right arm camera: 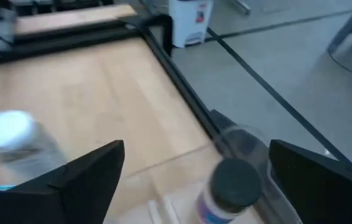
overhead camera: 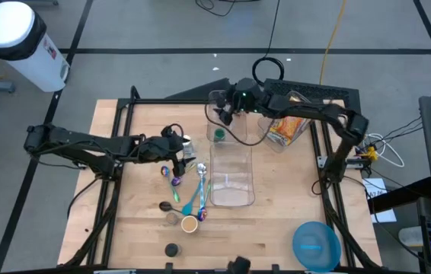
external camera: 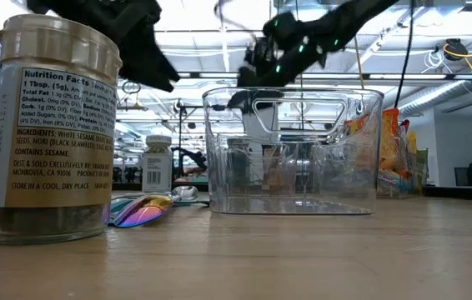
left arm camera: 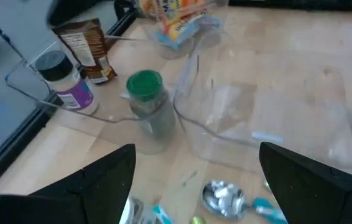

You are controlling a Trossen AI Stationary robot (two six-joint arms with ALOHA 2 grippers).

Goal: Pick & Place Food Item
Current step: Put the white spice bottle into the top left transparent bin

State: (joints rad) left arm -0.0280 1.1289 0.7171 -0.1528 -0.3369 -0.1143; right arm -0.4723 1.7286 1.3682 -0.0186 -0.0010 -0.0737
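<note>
A dark-lidded jar with a purple label (right arm camera: 229, 186) stands upright at the far middle of the table, beside a brown packet (left arm camera: 86, 46), within the outline of a clear container's rim (left arm camera: 20, 93). My right gripper (overhead camera: 225, 114) hovers open above this jar, with a finger on either side and touching nothing. A green-lidded jar (overhead camera: 218, 135) stands just nearer, by the far end of a clear bin (overhead camera: 231, 175). My left gripper (overhead camera: 179, 158) hangs open left of the bin, above the spoons (overhead camera: 193, 190), with nothing between its fingers.
A snack bag (overhead camera: 288, 128) sits in a clear container at the far right. Small jars (overhead camera: 189, 223) and a dark lid (overhead camera: 171, 250) lie near the front. A seasoning jar (external camera: 52, 125) stands close to the low camera. A blue bowl (overhead camera: 316, 245) sits at the front right.
</note>
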